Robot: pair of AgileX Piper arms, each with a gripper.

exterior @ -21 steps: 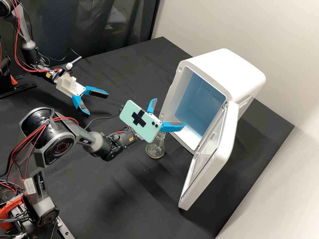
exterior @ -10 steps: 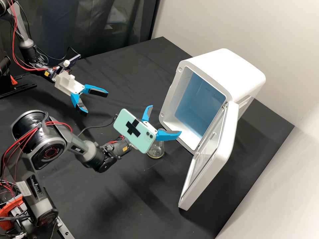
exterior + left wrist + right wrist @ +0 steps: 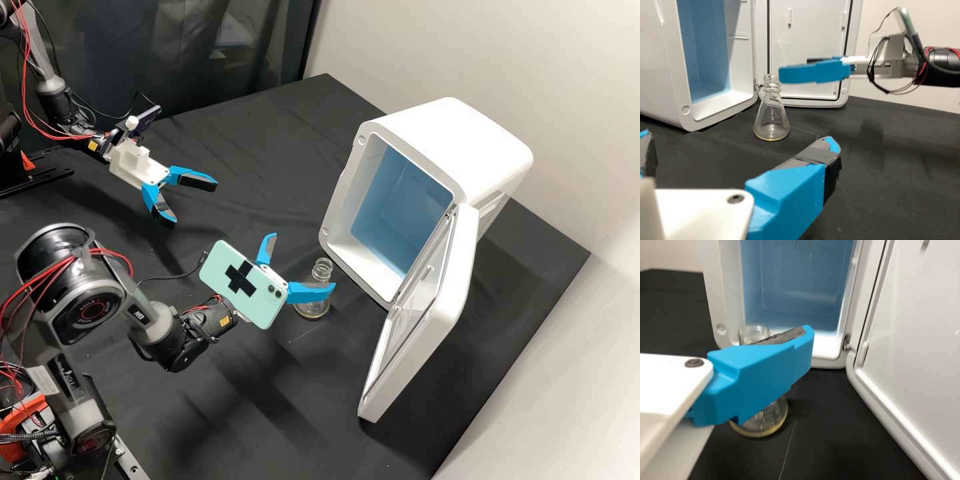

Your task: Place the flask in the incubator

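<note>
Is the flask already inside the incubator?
No, the flask stands on the black bench outside the open incubator, in front of its opening.

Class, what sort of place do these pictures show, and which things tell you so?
Probably a robotics laboratory: a glass flask stands on a black bench before a small open incubator, with the left gripper and right gripper hovering nearby.

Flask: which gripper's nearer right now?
Right. The right gripper, open, hovers right beside the flask, in front of the open incubator. The left gripper, also open, hangs well back from the flask, above the bench.
</note>
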